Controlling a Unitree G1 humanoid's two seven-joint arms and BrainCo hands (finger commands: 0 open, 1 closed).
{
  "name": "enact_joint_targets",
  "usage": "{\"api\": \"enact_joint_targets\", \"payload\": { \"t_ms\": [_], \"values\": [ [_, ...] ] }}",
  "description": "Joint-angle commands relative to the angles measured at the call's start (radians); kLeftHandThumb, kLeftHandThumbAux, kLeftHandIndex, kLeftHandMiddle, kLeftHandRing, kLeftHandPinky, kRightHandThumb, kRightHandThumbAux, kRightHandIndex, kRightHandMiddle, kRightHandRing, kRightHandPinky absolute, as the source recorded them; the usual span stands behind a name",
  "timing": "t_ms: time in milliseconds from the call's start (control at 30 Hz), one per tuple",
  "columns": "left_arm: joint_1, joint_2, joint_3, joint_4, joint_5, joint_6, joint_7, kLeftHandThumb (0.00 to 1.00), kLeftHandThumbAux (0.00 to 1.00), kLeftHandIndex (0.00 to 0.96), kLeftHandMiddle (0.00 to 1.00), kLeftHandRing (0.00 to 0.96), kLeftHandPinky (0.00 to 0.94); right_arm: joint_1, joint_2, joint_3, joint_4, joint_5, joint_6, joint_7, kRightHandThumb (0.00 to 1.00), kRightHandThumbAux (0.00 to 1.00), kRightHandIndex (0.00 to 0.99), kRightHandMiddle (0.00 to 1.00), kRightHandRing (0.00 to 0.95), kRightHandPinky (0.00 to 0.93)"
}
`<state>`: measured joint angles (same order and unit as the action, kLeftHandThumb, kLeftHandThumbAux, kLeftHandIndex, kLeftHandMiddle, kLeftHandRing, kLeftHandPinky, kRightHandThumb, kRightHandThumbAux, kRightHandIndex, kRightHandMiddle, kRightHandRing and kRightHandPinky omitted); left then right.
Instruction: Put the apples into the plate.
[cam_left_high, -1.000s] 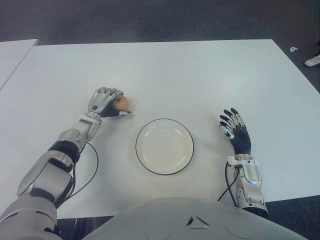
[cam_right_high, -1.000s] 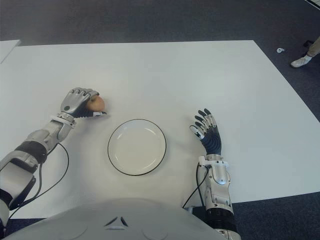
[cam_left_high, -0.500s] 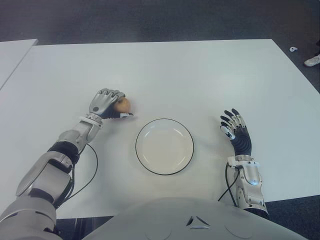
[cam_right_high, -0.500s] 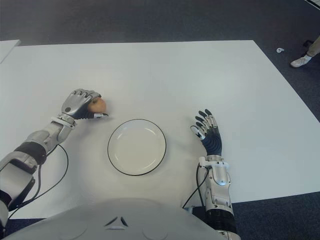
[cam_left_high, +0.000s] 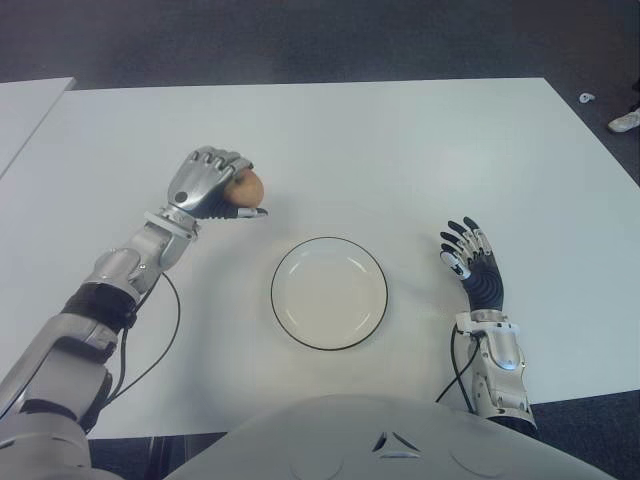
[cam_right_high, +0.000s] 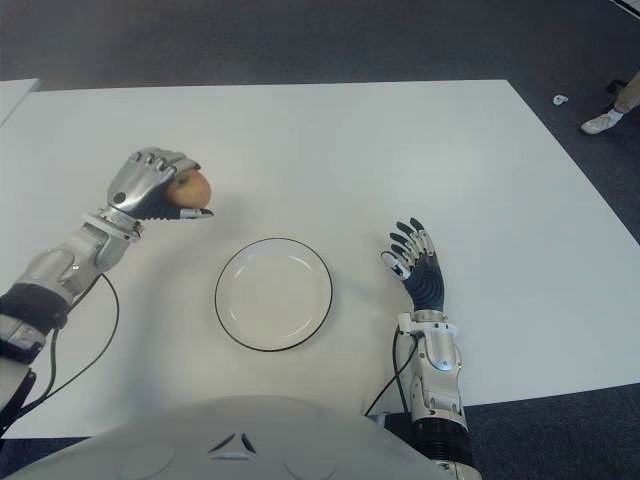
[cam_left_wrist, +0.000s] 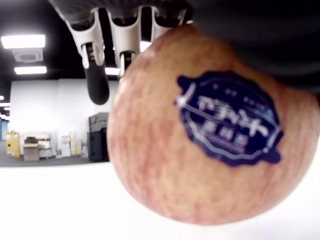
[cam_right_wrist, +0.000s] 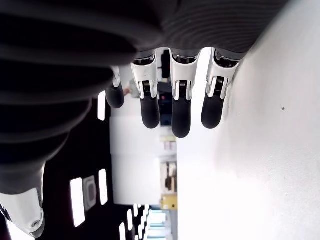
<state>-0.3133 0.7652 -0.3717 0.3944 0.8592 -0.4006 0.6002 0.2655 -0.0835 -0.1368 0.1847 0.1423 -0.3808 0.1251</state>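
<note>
Left robot hand (cam_left_high: 208, 190) is clenched around the apple (cam_left_high: 246, 188), fingers curled over the top, thumb under it. In the left wrist view the apple (cam_left_wrist: 200, 135) fills most of the picture, reddish-yellow skin with a dark blue sticker (cam_left_wrist: 228, 125) facing the camera, fingers (cam_left_wrist: 95, 65) wrapped over its far side. The hand and apple sit to the left of the plate (cam_left_high: 329, 293) and a bit farther from the robot, not over it. The apple is held up off the counter (cam_left_high: 400, 150). Plate is white with a dark rim, nothing in it. Right robot hand (cam_left_high: 472, 262) shows to the right of the plate, fingers spread, grasping nothing; right wrist view shows its fingers (cam_right_wrist: 180, 110) extended beside the counter surface.
</note>
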Motion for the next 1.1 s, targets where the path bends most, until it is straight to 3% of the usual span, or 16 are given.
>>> {"api": "enact_joint_targets", "payload": {
  "t_ms": [33, 700, 1100],
  "values": [
    [0.053, 0.007, 0.043, -0.096, -0.011, 0.009, -0.04, 0.855, 0.666, 0.401, 0.535, 0.835, 0.798, 0.068, 0.019, 0.015, 0.079, -0.014, 0.099, -0.008, 0.287, 0.647, 0.066, 0.182, 0.215, 0.226],
    [0.15, -0.042, 0.123, -0.396, 0.02, 0.022, -0.185, 0.856, 0.663, 0.405, 0.539, 0.845, 0.828, 0.053, 0.024, 0.023, 0.109, -0.035, 0.094, -0.021, 0.276, 0.677, 0.047, 0.17, 0.212, 0.233],
    [0.235, -0.136, 0.062, -0.498, 0.086, 0.019, -0.216, 0.855, 0.663, 0.405, 0.537, 0.836, 0.823, 0.056, 0.026, 0.028, 0.109, -0.042, 0.094, -0.024, 0.261, 0.69, 0.045, 0.165, 0.207, 0.227]
  ]
}}
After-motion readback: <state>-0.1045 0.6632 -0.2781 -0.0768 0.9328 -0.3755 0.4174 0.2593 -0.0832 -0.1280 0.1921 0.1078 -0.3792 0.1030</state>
